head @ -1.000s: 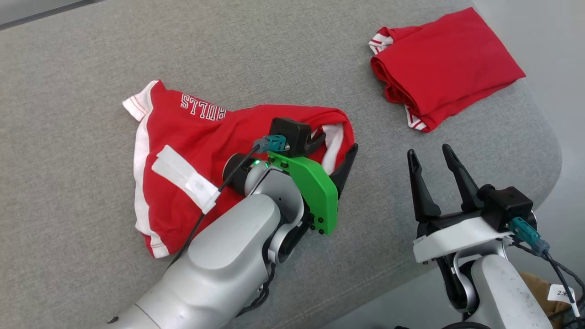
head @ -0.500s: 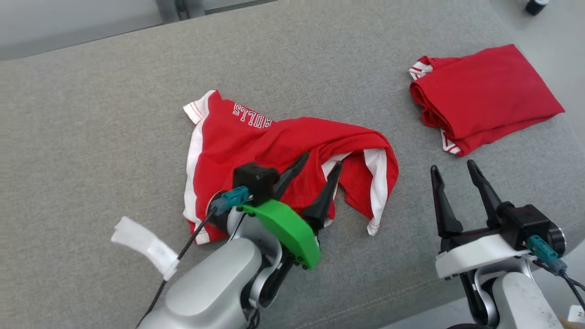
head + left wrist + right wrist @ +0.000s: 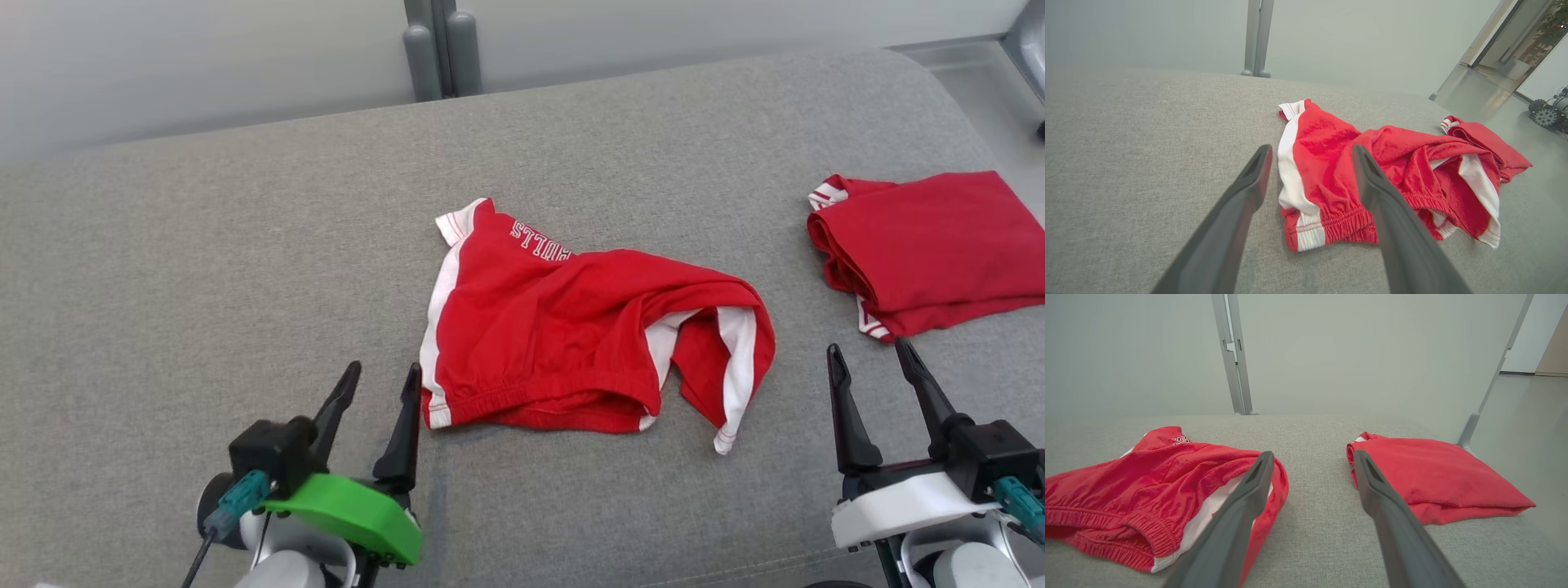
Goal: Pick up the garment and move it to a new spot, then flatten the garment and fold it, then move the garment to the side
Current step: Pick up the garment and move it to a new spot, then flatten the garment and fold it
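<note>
Head view, left to right: left gripper (image 3: 384,372) spread wide, empty, just beside shorts (image 3: 555,327); shorts rumpled mid-cushion; right gripper (image 3: 867,349) likewise wide, empty; folded red garment (image 3: 931,245) far right. Probably already placed at new spot; flattening, folding, moving aside left to do. Grey fabric cushion (image 3: 204,269); pale wall, grey post (image 3: 441,49) behind.

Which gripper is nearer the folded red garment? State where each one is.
Right. The right gripper hovers short of the folded garment, apart from it; the left gripper is to the near left of the rumpled shorts, by their waistband corner.
</note>
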